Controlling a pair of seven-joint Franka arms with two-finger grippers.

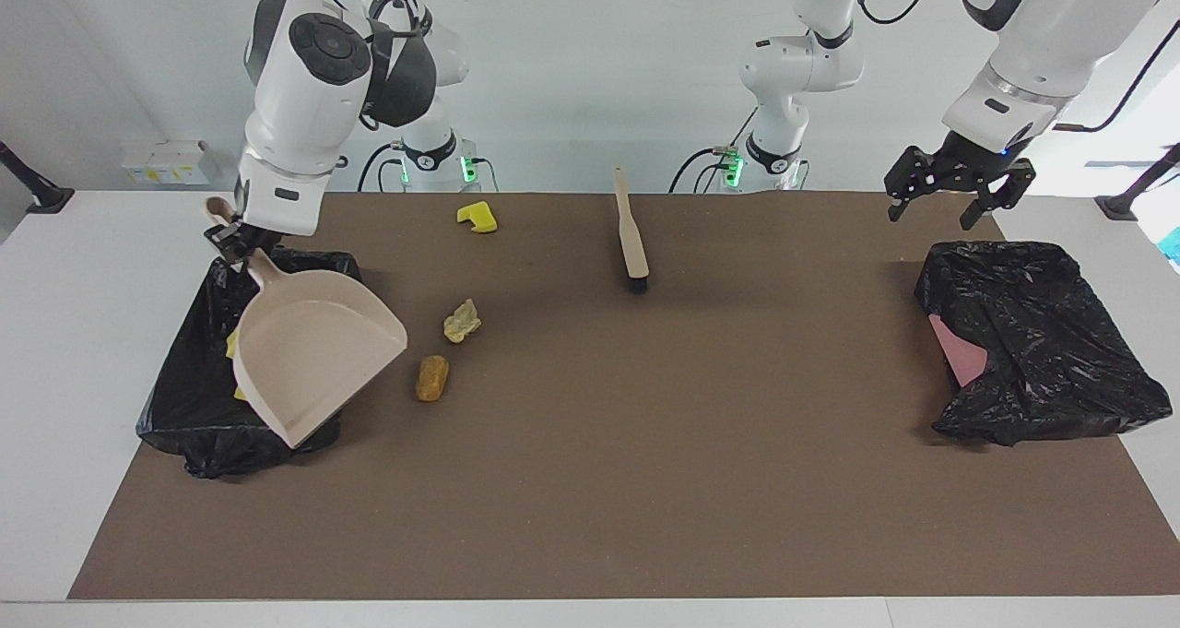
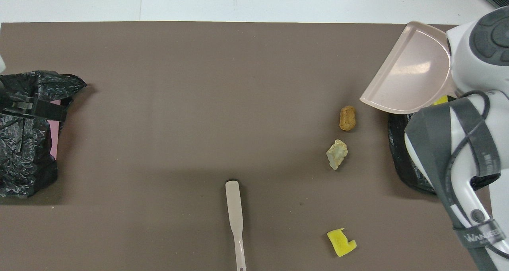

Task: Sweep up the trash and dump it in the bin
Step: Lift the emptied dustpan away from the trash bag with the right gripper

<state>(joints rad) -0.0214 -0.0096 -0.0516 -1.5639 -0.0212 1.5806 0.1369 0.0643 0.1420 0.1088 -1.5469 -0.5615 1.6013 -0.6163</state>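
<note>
Right claw [image 1: 232, 241] pinches the dustpan [image 1: 309, 356] handle, pan raised over the lined bin [image 1: 189, 397] at the right arm's end. Left claw [image 1: 959, 195] hangs spread over the second bin [image 1: 1042, 342]. Three trash scraps on the counter [image 1: 645, 471] — yellow sponge [image 1: 477, 217], pale lump [image 1: 461, 320], brown lump [image 1: 431, 377]; brush [image 1: 631, 231] lies apart.

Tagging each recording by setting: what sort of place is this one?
Most likely a robotics lab bench set up for a cleaning test: two arms mounted at a table with a brown mat, bag-lined bins at both ends, and a dustpan, a brush and staged scraps.
</note>
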